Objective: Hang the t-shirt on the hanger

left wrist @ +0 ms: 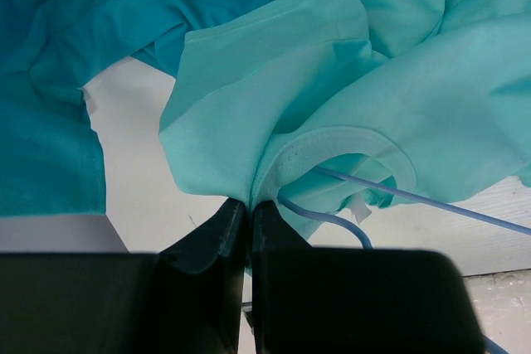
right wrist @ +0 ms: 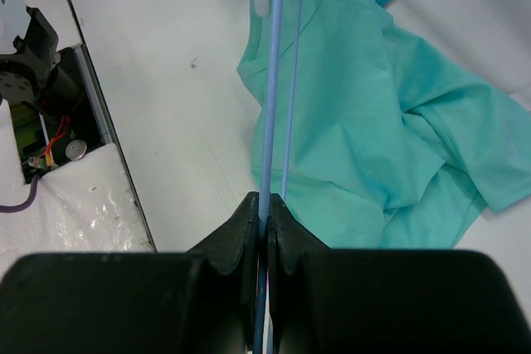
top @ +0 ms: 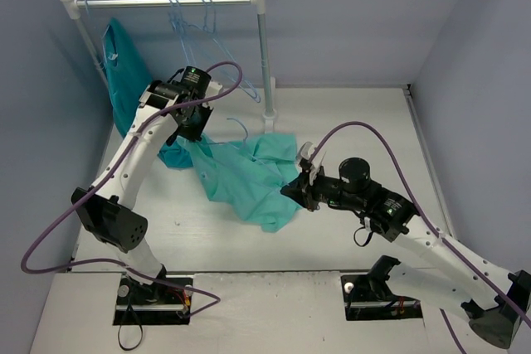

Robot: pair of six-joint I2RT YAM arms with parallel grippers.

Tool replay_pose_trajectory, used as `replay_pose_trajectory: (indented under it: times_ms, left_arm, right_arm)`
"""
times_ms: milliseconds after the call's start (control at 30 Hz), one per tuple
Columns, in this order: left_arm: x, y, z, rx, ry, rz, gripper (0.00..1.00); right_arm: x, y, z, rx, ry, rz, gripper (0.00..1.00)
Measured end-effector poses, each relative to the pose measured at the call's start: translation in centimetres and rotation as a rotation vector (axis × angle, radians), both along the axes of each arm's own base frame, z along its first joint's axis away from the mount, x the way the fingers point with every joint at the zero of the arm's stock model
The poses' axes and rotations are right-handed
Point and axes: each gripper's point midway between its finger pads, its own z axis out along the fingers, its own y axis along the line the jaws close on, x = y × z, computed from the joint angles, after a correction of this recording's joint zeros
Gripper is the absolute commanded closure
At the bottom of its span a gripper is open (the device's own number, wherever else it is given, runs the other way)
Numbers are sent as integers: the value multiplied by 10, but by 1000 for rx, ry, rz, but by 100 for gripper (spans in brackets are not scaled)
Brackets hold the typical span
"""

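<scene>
**A:** Left side status?

**B:** Left gripper [left wrist: 249,205] is clenched on a fold of the soft mint-teal cloth t-shirt [left wrist: 332,80]. The pinch sits just beside the ribbed neck opening, and the cloth bunches up and away from the fingertips.

**A:** And the hanger?

**B:** The thin pale-blue wire hanger [right wrist: 272,80] is pinched in the right gripper [right wrist: 265,205], jaws closed on the wire. From there the wire runs straight away from the fingers over the shirt's edge. In the left wrist view it comes out from under the collar rim, with the small white neck tag [left wrist: 361,209] just beside it.

**A:** Where's the shirt overall?

**B:** Crumpled mid-table, between the two arms. The left gripper is at its far-left corner and the right gripper at its near-right edge. I can't tell how much of the cloth is off the surface.

**A:** Surface and room?

**B:** Flat white table [top: 357,122], lightly scuffed. A white-and-metal clothes rail [top: 166,2] stands at the back. A darker turquoise garment [top: 124,72] hangs at the rail's left end, and its lower part lies on the table touching the mint shirt. Spare pale-blue wire hangers [top: 195,26] hang mid-rail. Plain blue-grey walls [top: 373,14] close in the back and both sides.
</scene>
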Motion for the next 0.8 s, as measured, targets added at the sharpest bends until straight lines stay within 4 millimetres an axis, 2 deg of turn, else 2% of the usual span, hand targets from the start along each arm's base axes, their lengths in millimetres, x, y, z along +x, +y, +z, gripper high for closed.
replay_pose_trajectory:
  times_ms: [167,300,433,800]
  left_arm:
    - [-3,-7,0,-32,9,-23,100]
    - [-7,-15,11,-84,-1,-46,100]
    - [-13,-22,36,-160,-51,-58,100]
    - [-38,-41,122,-346,-248,-116,100]
  right_arm:
    - [0,2,4,14,-12,6,100]
    - [3,3,9,31,-34,5,100]
    - [9,6,20,57,-85,-4,100]
    - [20,12,56,154,-220,-18,100]
